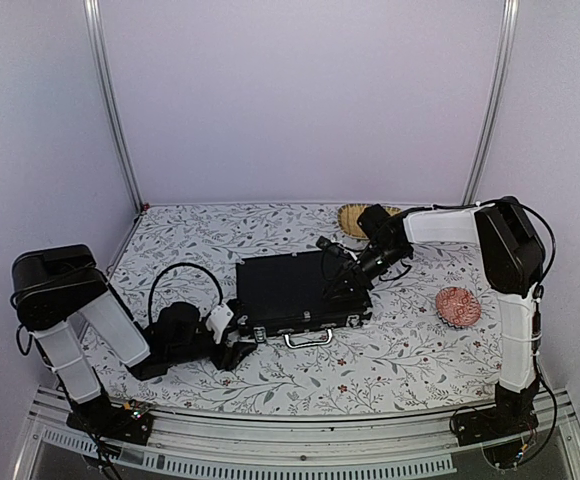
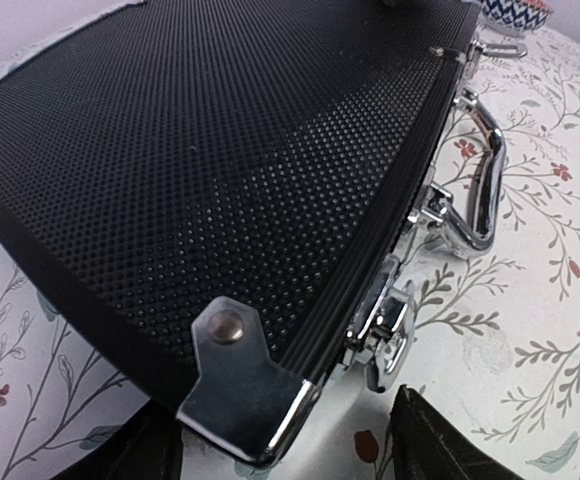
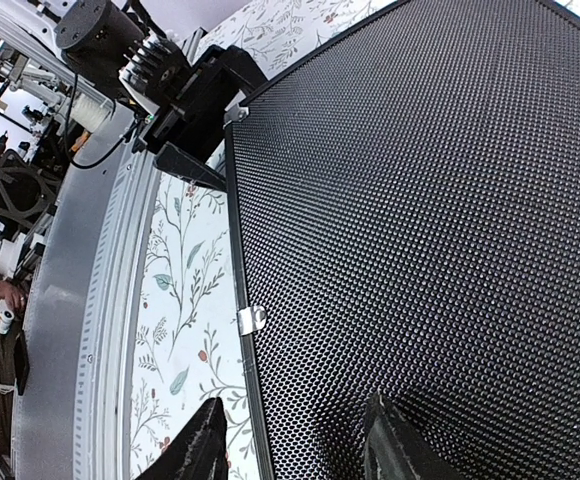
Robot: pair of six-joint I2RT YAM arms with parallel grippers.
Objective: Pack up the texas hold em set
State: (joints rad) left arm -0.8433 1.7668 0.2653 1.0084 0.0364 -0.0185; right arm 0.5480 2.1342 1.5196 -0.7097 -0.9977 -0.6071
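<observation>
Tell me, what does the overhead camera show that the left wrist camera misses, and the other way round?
Only the overhead view shows the whole left arm and right arm, plus the straw mat. Only the left wrist view shows the dimpled texture of the lid, its riveted metal corner plate and a chrome latch up close. Both show the closed black briefcase with its metal handle on the flowered tablecloth.

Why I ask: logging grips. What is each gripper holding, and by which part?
Left gripper: nothing, open around a front corner of the briefcase. Right gripper: jaws straddle its edge; a hold cannot be told.
</observation>
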